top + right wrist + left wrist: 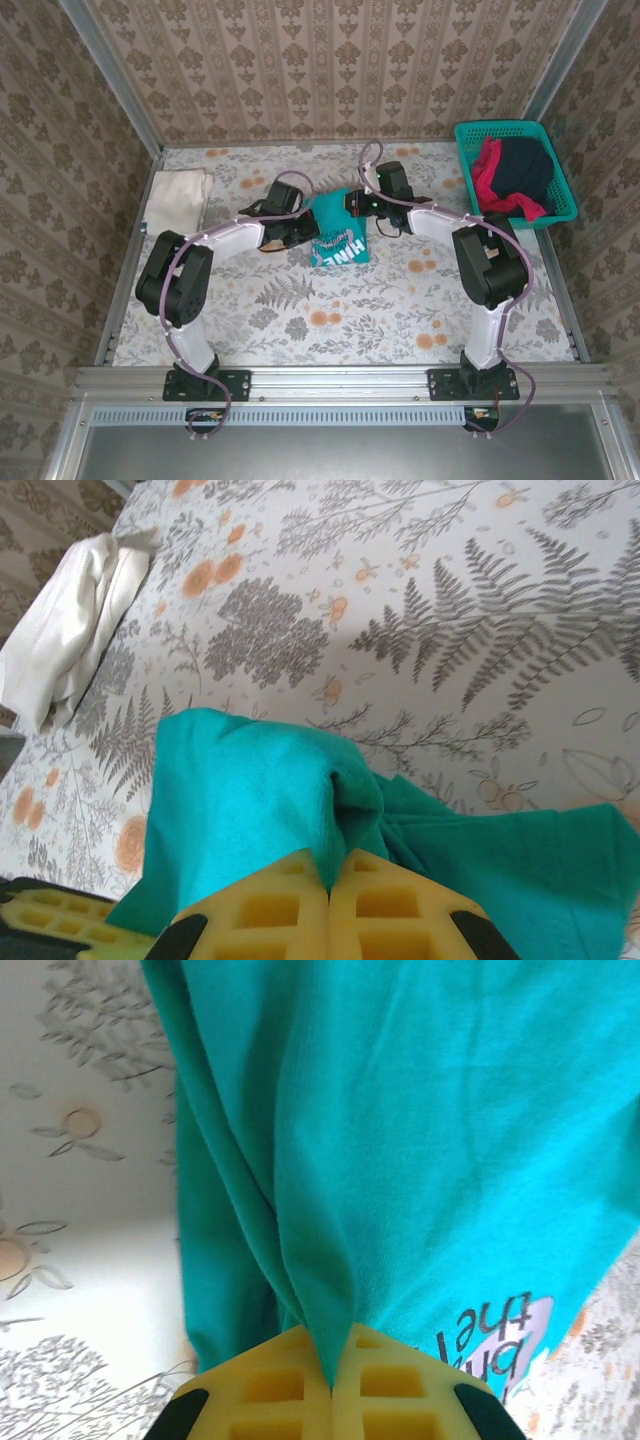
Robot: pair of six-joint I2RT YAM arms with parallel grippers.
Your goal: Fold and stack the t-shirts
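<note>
The teal shirt [338, 232] at the centre of the table carries white lettering. At ten o'clock lies a cream-white shirt [178, 197]. At two o'clock a teal mesh basket [500, 125] holds a red shirt [487, 178] and a dark navy shirt [525, 165]. The table [330, 310] is pale, with grey ferns and orange flowers. The wall [330, 60] is beige damask. The left gripper [330, 1345] and right gripper [328, 865] are yellow.

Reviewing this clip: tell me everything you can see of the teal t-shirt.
The teal t-shirt is soft cloth with white print and dark lettering on a pale patch. It is folded up mid-table. The left gripper and right gripper are each shut on a fold of it, with creases fanning out from each pinch. Its lower part seems to rest on the floral table.
</note>
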